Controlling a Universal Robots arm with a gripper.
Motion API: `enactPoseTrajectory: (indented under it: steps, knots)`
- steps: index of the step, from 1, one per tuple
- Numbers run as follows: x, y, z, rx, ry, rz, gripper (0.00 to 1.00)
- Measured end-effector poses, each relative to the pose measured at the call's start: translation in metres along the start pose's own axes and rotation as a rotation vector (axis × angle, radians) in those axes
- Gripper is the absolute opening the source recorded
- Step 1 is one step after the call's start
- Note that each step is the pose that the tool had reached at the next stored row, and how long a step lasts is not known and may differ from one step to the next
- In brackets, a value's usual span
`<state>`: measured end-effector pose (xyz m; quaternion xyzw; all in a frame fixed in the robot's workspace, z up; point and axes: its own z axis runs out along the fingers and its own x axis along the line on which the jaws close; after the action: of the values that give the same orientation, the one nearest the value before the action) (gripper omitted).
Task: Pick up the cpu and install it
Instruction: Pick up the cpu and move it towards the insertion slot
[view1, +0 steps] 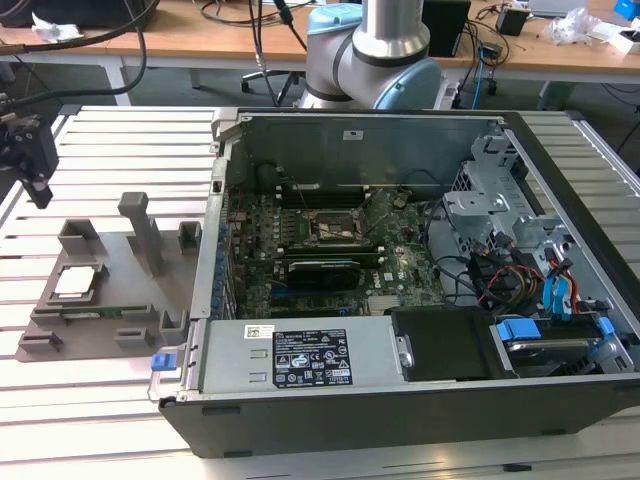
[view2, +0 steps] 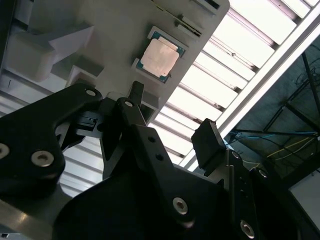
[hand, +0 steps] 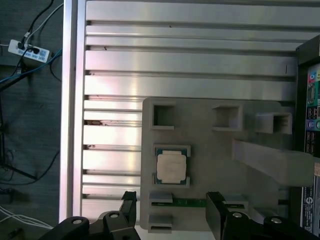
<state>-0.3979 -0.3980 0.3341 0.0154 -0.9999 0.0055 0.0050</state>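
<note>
The cpu (view1: 80, 281) is a small silvery square chip lying flat in a recess of the grey tray (view1: 112, 292) at the exterior view's left. It also appears in both wrist views, as the cpu (hand: 171, 167) and the cpu (view2: 159, 56). My black gripper (view1: 38, 192) hangs above and to the left of the tray, apart from the chip. In the first wrist view the gripper (hand: 172, 207) stands open, its two fingers (hand: 129, 204) spread wide with nothing between them. The socket (view1: 335, 228) on the green motherboard sits inside the open computer case (view1: 400, 400).
Upright posts (view1: 143, 228) rise from the tray between the chip and the case wall (view1: 212, 250). The slatted aluminium table (hand: 185, 60) stretches around the tray. Cables and drive cages (view1: 520, 270) crowd the case's right side. The arm's base (view1: 375, 50) stands behind the case.
</note>
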Motion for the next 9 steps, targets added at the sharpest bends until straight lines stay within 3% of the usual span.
enactPoseTrajectory:
  steps: [9]
  knots:
    - [-0.0001, 0.0001, 0.0063, 0.0, 0.0001, 0.0, 0.66]
